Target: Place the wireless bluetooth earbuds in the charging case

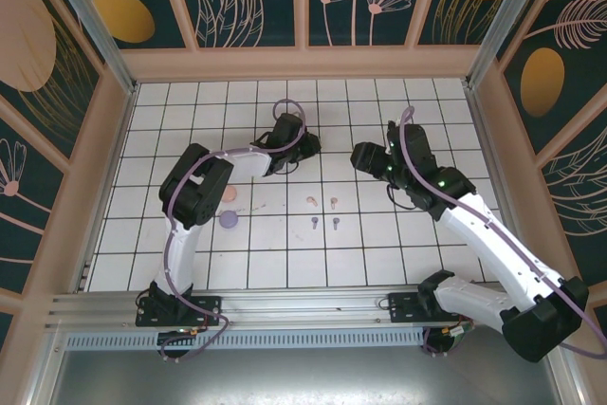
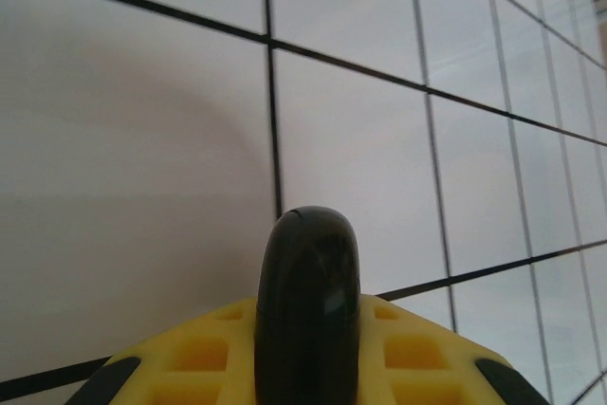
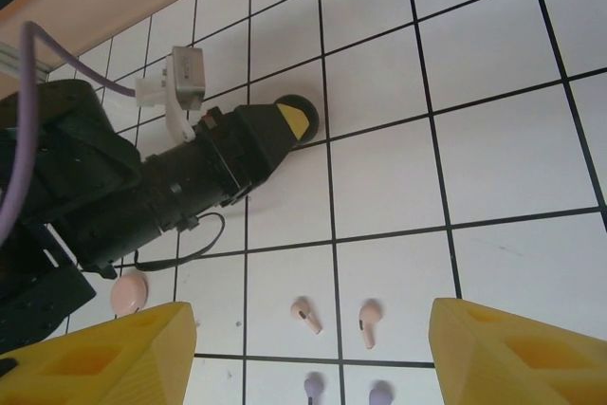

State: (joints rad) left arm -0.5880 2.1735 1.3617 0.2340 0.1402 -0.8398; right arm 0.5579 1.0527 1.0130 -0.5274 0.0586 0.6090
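White tiles (image 1: 190, 263) carry pink earbuds (image 3: 368, 322) mid-table. Left gripper (image 1: 306, 147) is clamped on a black case (image 2: 308, 301); right gripper (image 3: 312, 310) gapes wide, empty.

Between the right gripper's (image 3: 313, 334) wide-spread jaws the way down to the table (image 3: 493, 64) is free, with pink earbuds (image 3: 303, 315) lying below. Ahead-left of them the left arm (image 3: 142, 196), clamping a black charging case (image 2: 305, 310), blocks passage. To their right are bare tiles.
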